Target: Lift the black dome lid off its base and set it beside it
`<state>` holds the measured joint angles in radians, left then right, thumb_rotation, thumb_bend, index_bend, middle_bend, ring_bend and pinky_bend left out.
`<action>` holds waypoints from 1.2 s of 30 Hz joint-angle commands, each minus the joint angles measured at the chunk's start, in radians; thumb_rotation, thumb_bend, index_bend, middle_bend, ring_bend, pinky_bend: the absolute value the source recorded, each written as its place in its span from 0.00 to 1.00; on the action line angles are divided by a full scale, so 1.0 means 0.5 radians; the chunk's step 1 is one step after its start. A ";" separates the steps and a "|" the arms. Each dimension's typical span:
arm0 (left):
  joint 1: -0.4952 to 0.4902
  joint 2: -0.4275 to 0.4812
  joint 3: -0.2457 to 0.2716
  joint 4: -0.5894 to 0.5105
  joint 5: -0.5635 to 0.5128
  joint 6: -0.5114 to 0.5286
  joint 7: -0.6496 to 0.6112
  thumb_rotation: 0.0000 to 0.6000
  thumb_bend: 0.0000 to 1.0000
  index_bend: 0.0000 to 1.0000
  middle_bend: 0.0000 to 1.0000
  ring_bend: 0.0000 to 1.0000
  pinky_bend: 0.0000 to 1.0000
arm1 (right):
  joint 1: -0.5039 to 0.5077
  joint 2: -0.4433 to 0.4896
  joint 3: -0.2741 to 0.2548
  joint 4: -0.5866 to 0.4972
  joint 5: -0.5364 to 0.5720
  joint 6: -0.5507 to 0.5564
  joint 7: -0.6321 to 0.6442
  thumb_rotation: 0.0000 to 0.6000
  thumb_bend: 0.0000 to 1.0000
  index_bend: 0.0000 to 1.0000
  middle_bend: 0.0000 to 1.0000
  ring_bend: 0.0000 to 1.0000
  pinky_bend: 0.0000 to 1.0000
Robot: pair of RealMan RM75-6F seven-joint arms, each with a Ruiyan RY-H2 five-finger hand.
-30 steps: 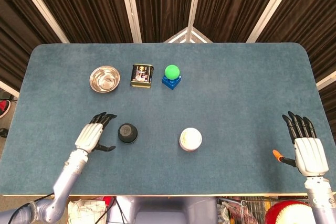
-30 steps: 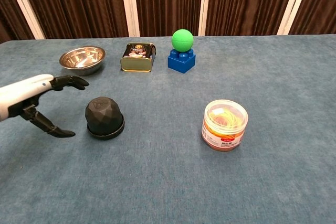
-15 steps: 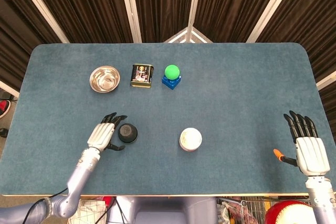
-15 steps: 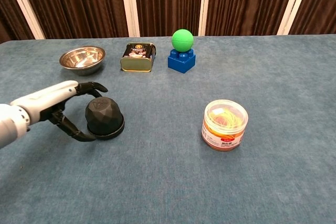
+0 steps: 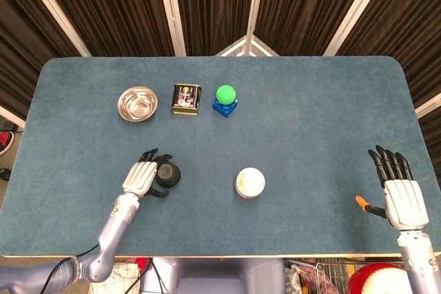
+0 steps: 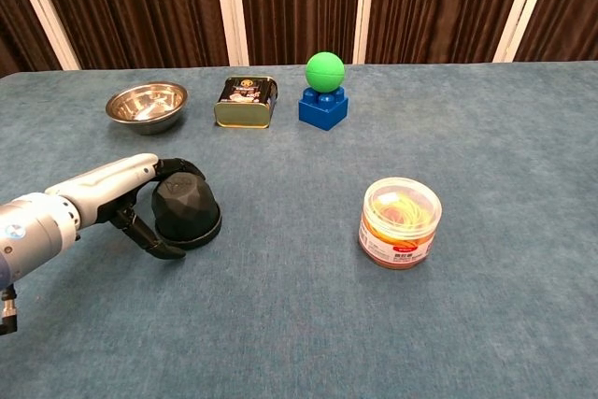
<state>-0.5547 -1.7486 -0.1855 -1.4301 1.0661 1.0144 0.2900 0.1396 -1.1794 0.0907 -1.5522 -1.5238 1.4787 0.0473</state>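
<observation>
The black faceted dome lid (image 5: 169, 173) (image 6: 188, 203) sits on its flat black base (image 6: 209, 232) at the front left of the blue table (image 5: 310, 122). My left hand (image 5: 141, 175) (image 6: 121, 189) is against the lid's left side. Its fingers (image 6: 179, 167) curve over the top left of the dome, and the thumb reaches round the near side by the base. The lid still rests on the base. Far off by the front right corner, my right hand (image 5: 400, 194) is held above the table with fingers spread and holds nothing; only the head view shows it.
A steel bowl (image 5: 137, 102) (image 6: 146, 104), a gold tin (image 5: 186, 98) (image 6: 247, 101) and a green ball (image 5: 225, 93) (image 6: 324, 71) on a blue brick (image 6: 322, 107) line the back. A clear tub of rubber bands (image 5: 249, 182) (image 6: 400, 222) stands right of the lid.
My left hand has moved right from beside the lid until its fingers and thumb reach round it. The lid and the right hand have not moved.
</observation>
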 commanded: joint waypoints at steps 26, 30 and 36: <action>-0.038 -0.025 0.026 -0.012 0.012 0.046 0.042 1.00 0.36 0.34 0.36 0.00 0.00 | 0.001 0.033 -0.026 0.002 0.000 -0.044 0.062 1.00 0.19 0.03 0.00 0.01 0.00; -0.043 -0.027 0.026 -0.001 -0.023 0.054 0.092 1.00 0.40 0.37 0.39 0.00 0.00 | 0.008 0.041 -0.028 0.005 -0.003 -0.058 0.080 1.00 0.18 0.03 0.00 0.01 0.00; -0.037 0.010 0.023 -0.070 -0.016 0.077 0.089 1.00 0.41 0.40 0.39 0.00 0.00 | -0.003 0.047 -0.032 -0.018 -0.012 -0.034 0.062 1.00 0.18 0.03 0.00 0.01 0.00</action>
<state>-0.5745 -1.7511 -0.1731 -1.4532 1.0535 1.0490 0.3387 0.1390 -1.1563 0.0752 -1.5586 -1.5292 1.4599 0.0805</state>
